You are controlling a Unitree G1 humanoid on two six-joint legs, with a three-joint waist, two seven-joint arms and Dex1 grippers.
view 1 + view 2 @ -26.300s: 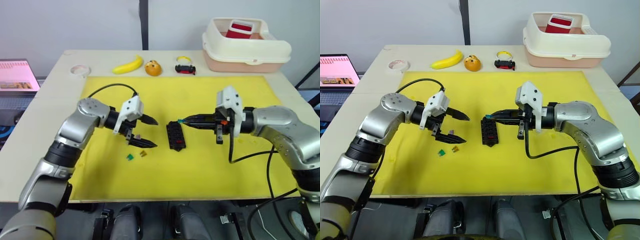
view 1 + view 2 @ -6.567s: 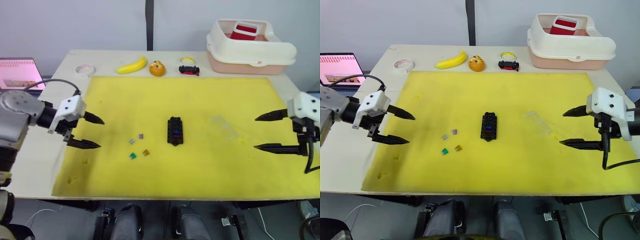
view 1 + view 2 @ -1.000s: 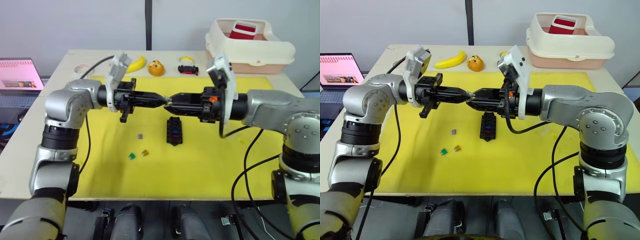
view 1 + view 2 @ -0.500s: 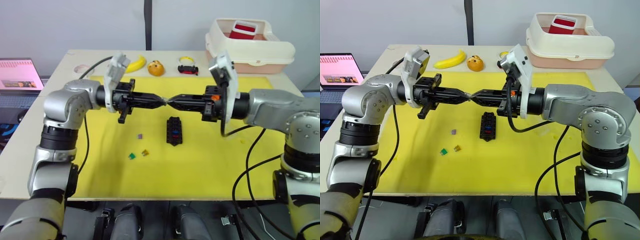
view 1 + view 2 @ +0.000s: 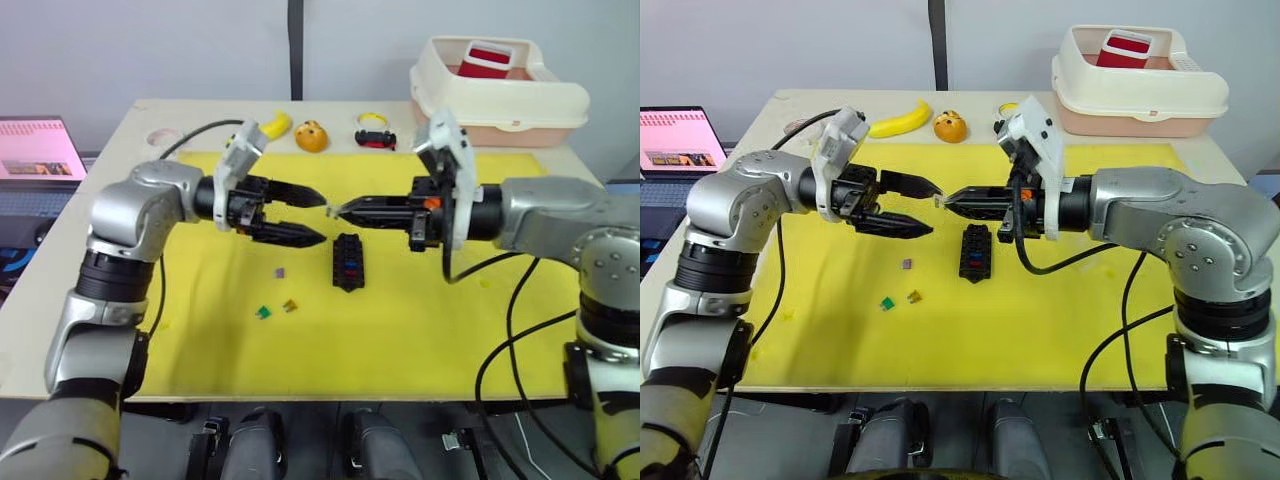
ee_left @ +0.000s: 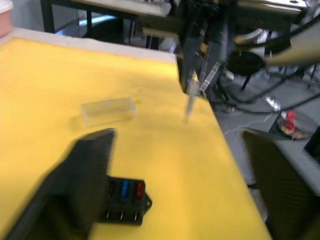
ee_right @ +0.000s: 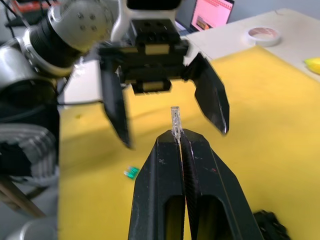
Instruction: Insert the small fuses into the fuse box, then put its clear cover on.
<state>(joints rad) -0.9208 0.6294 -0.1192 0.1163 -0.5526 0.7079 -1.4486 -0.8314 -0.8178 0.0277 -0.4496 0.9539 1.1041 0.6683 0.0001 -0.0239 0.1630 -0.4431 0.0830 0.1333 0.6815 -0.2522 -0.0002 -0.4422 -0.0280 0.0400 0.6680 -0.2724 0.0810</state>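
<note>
Your fuse box [image 5: 349,263]: mid-mat, holding blue and red fuses. Right gripper [image 7: 176,134], above the box: fingers pressed on a pale fuse [image 7: 175,119]. Left gripper [image 5: 312,217]: fingers spread, empty. Clear cover [image 6: 108,110]: right of the box. Loose fuses [image 5: 277,297]: left of the box.

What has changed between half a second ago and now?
The left gripper has opened and let go of the grey fuse. The right gripper alone now pinches it, shut. The fuse box and the loose fuses on the yellow mat stayed in place.
</note>
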